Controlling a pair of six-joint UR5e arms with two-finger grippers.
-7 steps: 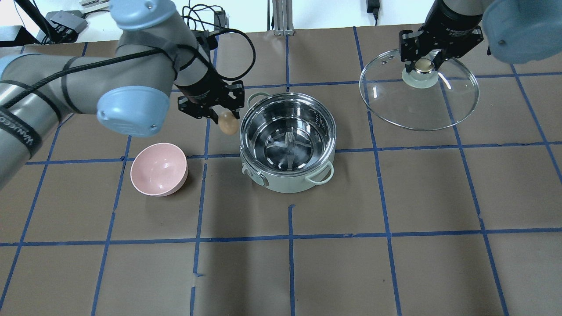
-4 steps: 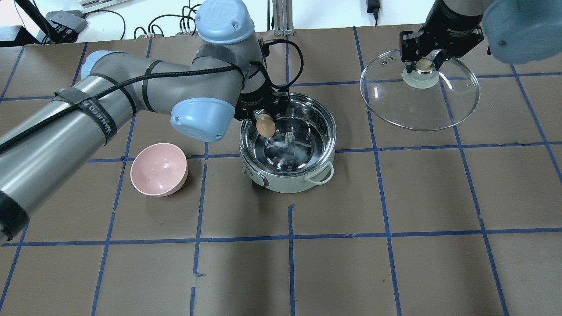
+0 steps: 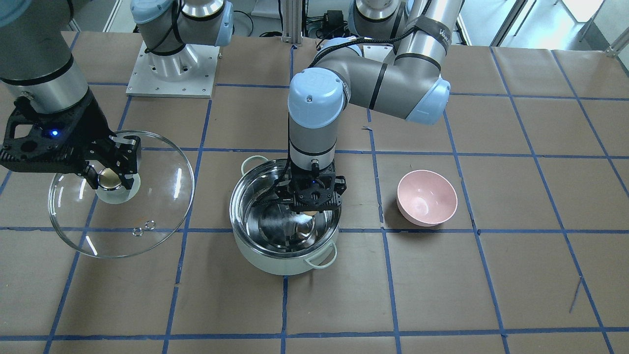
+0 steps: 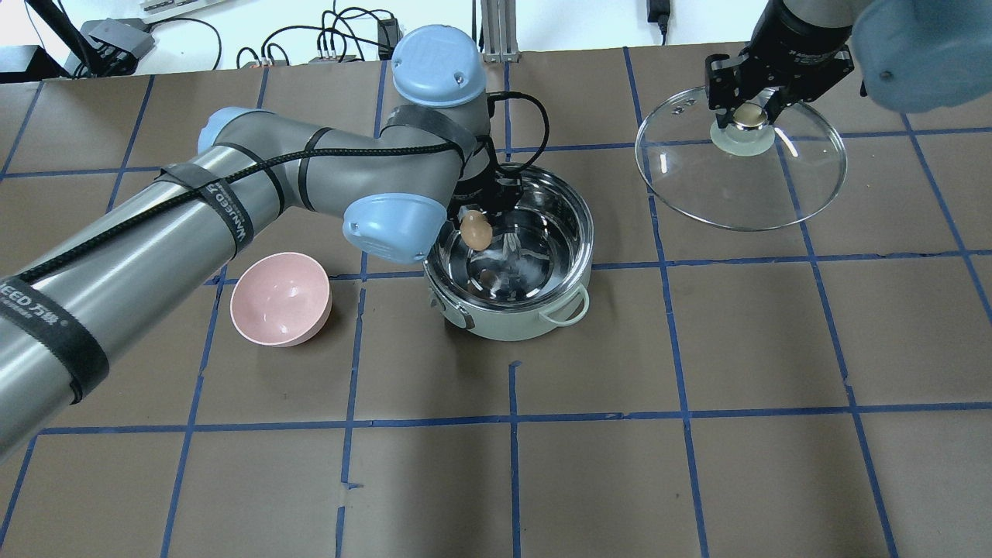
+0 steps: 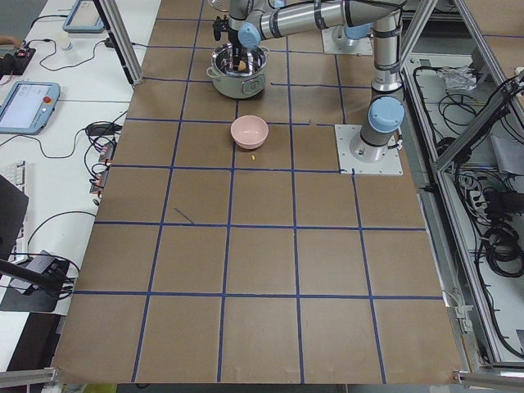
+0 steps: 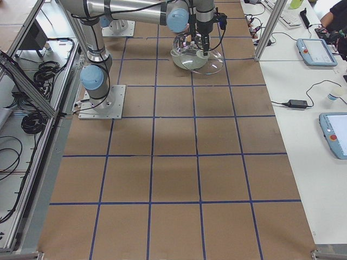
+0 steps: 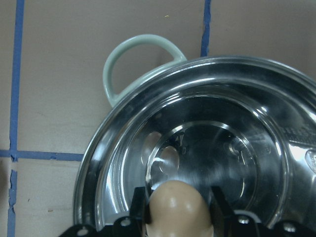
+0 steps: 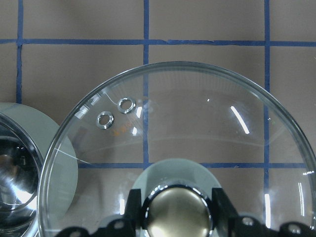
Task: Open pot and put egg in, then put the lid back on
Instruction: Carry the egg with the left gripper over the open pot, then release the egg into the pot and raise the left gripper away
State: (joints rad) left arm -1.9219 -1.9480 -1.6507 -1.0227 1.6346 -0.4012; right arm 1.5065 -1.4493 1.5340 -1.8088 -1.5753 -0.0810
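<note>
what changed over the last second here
The left gripper carried the egg rightward in the overhead view, from beside the pot across its rim to over the steel interior, still shut on it. The right gripper, holding the lid by its knob, the pot and the pink bowl stayed put.

In the frame's upper middle, the right gripper [image 6: 205, 52] points down onto a round clear glass lid [image 6: 210, 65]. Just left, partly behind it, sits a pale mint-green round pot [image 6: 177, 53] on a brown blue-gridded table [image 6: 173, 162].
</note>
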